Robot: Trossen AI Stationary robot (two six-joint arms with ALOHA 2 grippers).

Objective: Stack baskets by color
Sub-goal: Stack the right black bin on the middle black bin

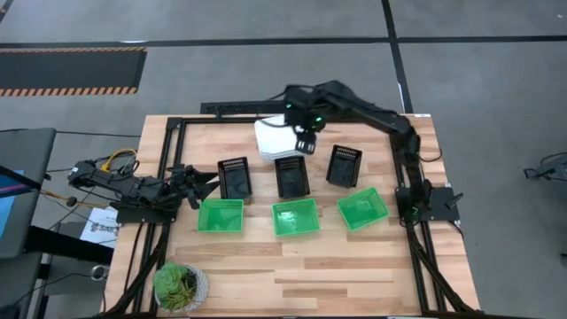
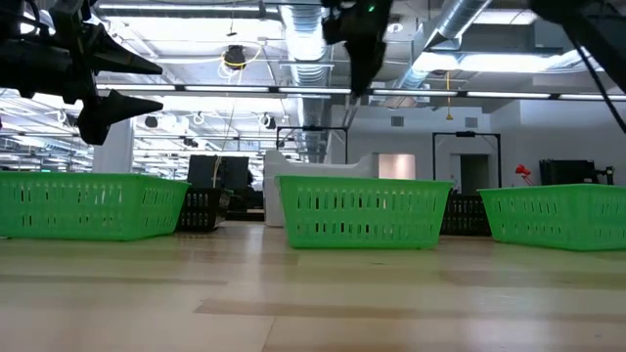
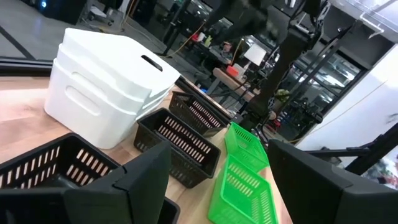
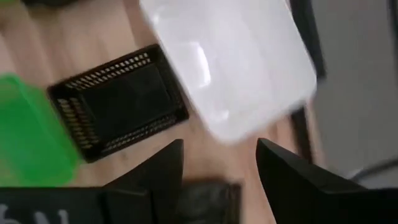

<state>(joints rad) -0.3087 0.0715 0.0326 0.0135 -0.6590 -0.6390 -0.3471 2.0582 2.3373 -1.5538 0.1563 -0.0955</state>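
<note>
A stack of white baskets stands at the table's far middle, also in the left wrist view. In front of it three black baskets stand in a row on the table. Three green baskets form a nearer row. My right gripper hangs open, high above the white stack's right edge, pointing steeply down, with nothing between its fingers. My left gripper waits open and level at the table's left, beside the left black basket.
A round potted plant sits at the near left corner. A black frame rims the table. A power strip lies along the far edge. The near half of the table shows bare wood.
</note>
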